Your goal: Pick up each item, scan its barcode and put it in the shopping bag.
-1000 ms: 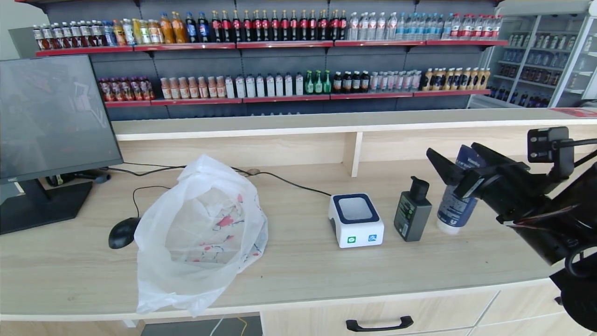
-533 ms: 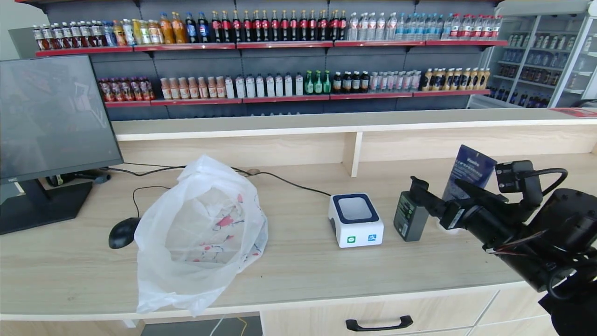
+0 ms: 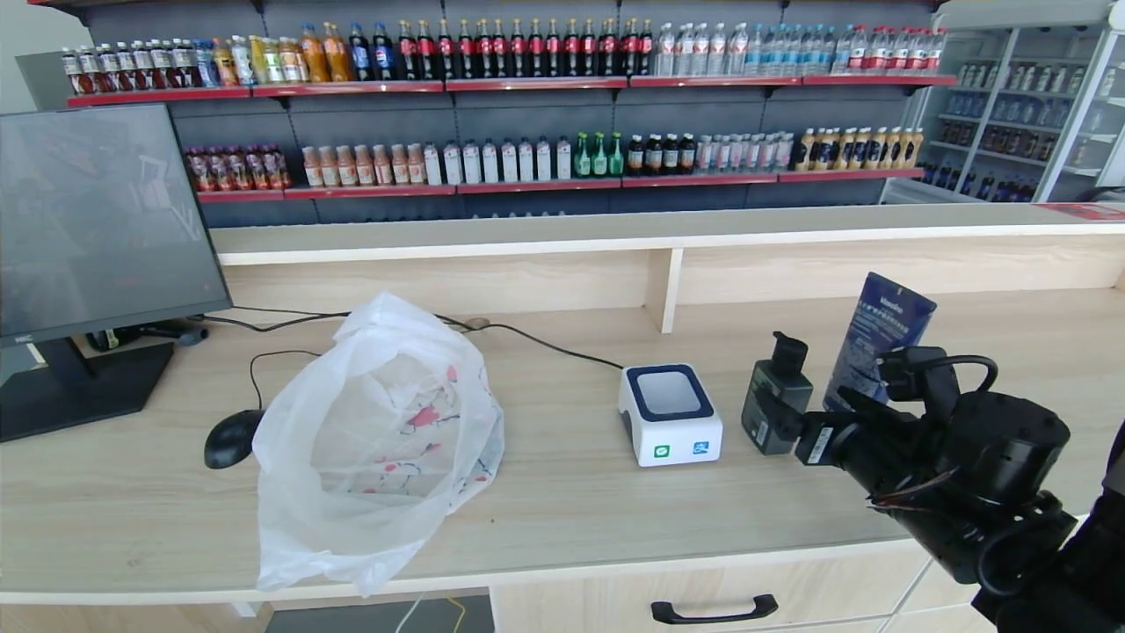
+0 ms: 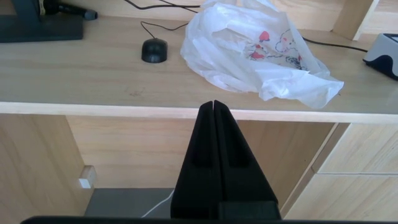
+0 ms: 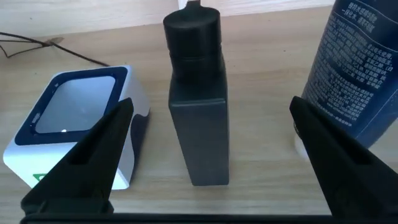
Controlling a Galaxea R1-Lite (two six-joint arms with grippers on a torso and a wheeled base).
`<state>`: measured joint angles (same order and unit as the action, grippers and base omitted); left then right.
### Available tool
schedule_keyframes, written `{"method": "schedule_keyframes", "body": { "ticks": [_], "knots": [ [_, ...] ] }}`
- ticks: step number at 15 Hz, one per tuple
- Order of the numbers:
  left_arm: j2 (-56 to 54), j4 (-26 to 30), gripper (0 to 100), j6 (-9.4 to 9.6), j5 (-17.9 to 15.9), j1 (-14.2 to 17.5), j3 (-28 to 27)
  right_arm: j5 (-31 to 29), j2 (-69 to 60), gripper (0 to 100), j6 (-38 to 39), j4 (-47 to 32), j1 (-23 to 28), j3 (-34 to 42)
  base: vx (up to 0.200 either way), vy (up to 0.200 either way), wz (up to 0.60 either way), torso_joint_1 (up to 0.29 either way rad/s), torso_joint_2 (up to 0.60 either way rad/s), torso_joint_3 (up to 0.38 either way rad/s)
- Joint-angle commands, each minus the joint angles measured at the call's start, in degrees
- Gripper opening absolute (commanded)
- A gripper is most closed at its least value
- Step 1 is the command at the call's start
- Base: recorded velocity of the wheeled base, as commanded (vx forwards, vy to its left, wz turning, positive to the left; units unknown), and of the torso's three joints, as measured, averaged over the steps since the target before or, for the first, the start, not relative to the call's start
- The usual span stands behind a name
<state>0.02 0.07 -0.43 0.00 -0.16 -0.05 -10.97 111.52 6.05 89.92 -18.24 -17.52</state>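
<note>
Right wrist view – right gripper [image 5: 210, 111]: jaws spread wide, holding nothing, one finger on either side of the dark pump bottle [image 5: 199, 143] and not touching it

- Step in hand, as judged: approach to the first pick; nothing scanned or bagged yet
- Dark pump bottle: upright on the counter [image 3: 571, 501], between the scanner [image 3: 671, 413] and the blue tube [image 3: 879, 338]
- Next move calls for: closing squarely on the bottle's flat body below the pump head, lifting straight up, then turning the barcode toward the scanner window
- In the way: the scanner sits just beside one finger and the blue tube just beside the other, standing on its cap – likely to topple if nudged
- Shopping bag [image 3: 378, 448]: white plastic, slumped on its side left of the scanner, mouth loosely open; it may need a careful drop
- Left gripper [image 4: 214, 109]: fingers pressed together, empty, in front of the counter edge and below its top
- Other: mouse [image 3: 231, 440] just left of the bag, monitor [image 3: 97, 220], cable [image 3: 527, 338] running behind the bag to the scanner
</note>
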Motion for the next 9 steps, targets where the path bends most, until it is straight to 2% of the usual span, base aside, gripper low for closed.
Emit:
{"method": "schedule_keyframes", "body": {
  "ticks": [1, 9],
  "knots": [
    [0.0, 0.0, 0, -0.01, 0.0, 0.0, 0.0, 0.1, 1.4, 100, -0.2, 0.1, 0.0, -0.4, 0.000, 0.000, 0.00, 0.000, 0.00, 0.000],
    [0.0, 0.0, 0, -0.01, 0.0, 0.1, 0.0, 0.2, 4.8, 100, -1.3, 0.1, 0.0, -2.7, 0.000, 0.000, 0.00, 0.000, 0.00, 0.000]
  ]
}}
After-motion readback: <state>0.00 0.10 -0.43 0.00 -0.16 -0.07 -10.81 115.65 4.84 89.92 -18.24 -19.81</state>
